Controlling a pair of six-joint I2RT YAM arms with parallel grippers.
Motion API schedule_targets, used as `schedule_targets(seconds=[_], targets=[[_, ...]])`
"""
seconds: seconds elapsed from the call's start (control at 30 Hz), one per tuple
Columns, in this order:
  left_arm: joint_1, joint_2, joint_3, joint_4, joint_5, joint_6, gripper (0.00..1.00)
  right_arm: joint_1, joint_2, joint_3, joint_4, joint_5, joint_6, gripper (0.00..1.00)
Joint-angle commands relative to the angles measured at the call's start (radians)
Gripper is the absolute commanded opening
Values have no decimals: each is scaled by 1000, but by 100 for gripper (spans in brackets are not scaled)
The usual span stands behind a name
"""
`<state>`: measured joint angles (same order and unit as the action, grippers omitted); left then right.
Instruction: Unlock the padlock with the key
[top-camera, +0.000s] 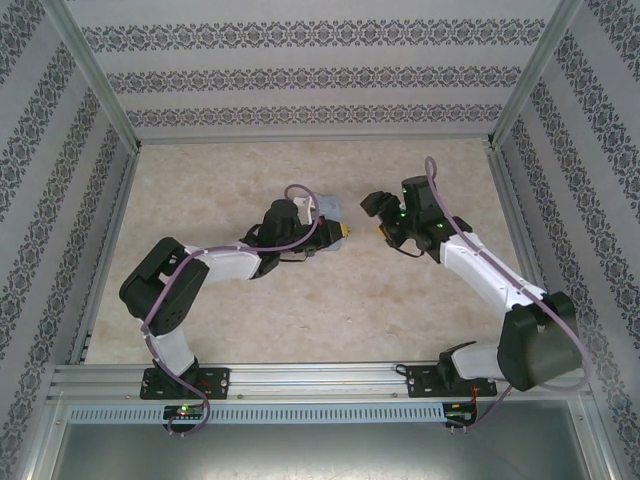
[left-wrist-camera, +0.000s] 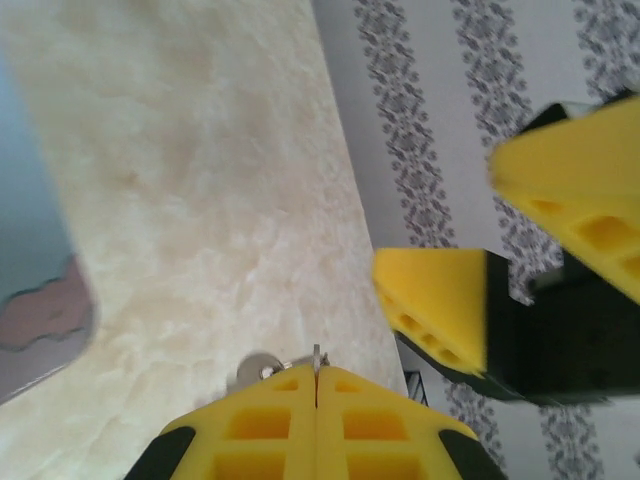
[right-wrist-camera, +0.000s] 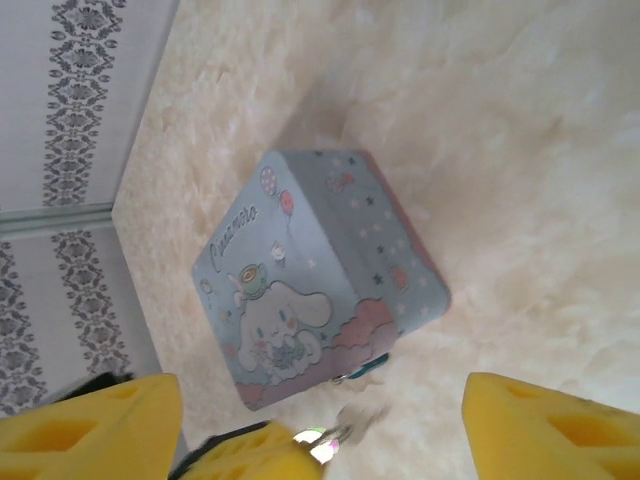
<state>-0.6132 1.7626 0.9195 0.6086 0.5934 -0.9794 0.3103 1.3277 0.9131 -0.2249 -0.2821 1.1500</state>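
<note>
The light-blue cartoon tin (right-wrist-camera: 310, 290) lies on the table (top-camera: 300, 300). The tiny blue padlock (right-wrist-camera: 368, 367) hangs at its lower edge. My left gripper (left-wrist-camera: 317, 385) is shut on the key (left-wrist-camera: 317, 357); a thin metal sliver sticks out between the yellow pads, and a small ring (left-wrist-camera: 255, 368) hangs beside it. In the top view the left gripper (top-camera: 345, 230) sits over the tin (top-camera: 328, 208). My right gripper (right-wrist-camera: 320, 430) stands open, its fingers (right-wrist-camera: 90, 425) far apart and nothing gripped. It faces the left gripper's tip (right-wrist-camera: 255, 458) and the blurred shiny key (right-wrist-camera: 340, 440).
The right gripper's yellow fingers (left-wrist-camera: 440, 310) hang close in front of the left gripper. Patterned walls (top-camera: 300, 70) enclose the table on three sides. An aluminium rail (top-camera: 320, 385) runs along the near edge.
</note>
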Motion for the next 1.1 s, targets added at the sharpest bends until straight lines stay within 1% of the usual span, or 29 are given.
schedule_targets(seconds=[0.0,0.07,0.2,0.27,0.43,0.63,0.8,1.07], targets=[[18,-40,79,-150,131,144,0,-50,-41,-76,73,-45,-128,76],[36,-32,122,-203,193,179,0,-88,-62,-126,189,-121,-159,74],[76,1,229,-329,323,263,0,-151,-95,-186,345,-232,-196,70],[92,23,283,-375,387,294,0,-170,-98,-195,389,-280,-223,67],[125,70,392,-505,474,380,0,-178,-75,-182,458,-384,-302,61],[139,112,466,-606,536,446,0,-174,-39,-183,541,-469,-320,55],[145,126,481,-616,564,459,0,-145,-7,-161,562,-513,-338,51],[144,138,491,-612,581,462,0,-86,52,-132,578,-521,-337,41]])
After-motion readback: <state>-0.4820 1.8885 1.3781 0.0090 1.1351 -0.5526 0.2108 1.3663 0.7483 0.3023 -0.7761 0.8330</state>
